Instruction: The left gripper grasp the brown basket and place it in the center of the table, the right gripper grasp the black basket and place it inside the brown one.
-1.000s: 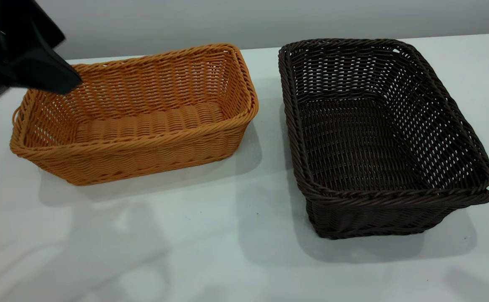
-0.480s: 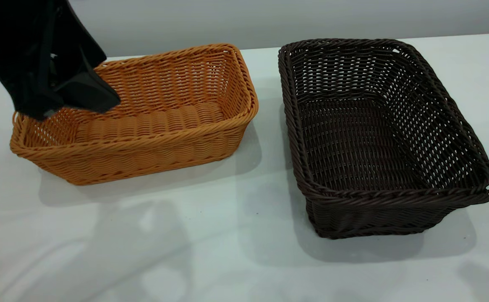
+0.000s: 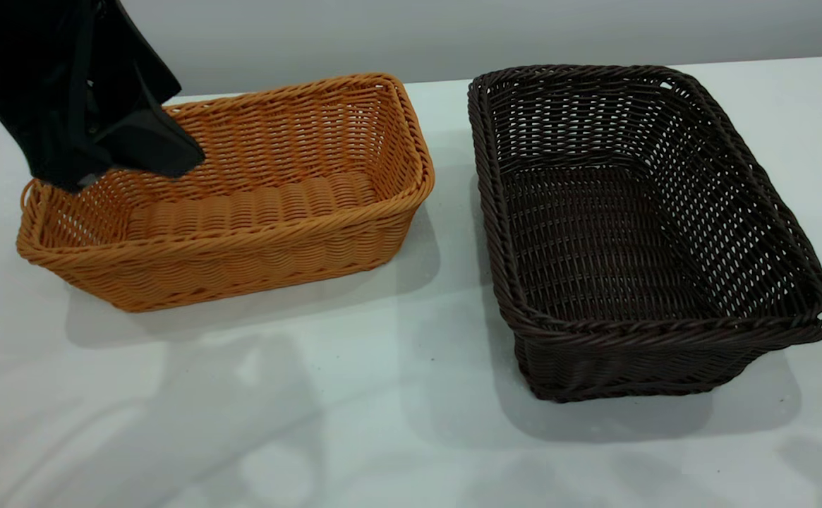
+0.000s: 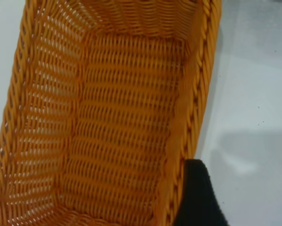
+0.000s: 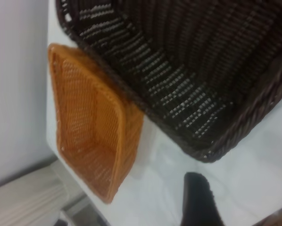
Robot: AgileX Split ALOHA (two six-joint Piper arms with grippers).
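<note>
The brown basket stands on the table at the left, empty and upright. The black basket stands to its right, apart from it, also empty. My left gripper hangs open over the brown basket's far left corner. In the left wrist view one finger lies right beside the basket's long rim; the other finger is out of view. My right gripper shows only in the right wrist view, above bare table near a corner of the black basket. It is out of the exterior view.
The table's back edge meets a grey wall just behind both baskets. White table surface lies between the baskets and in front of them. The right wrist view also shows the brown basket farther off.
My left gripper has moved right and down from the top left corner to the brown basket's far left corner, then nearly stopped. Both baskets stand where they were.
</note>
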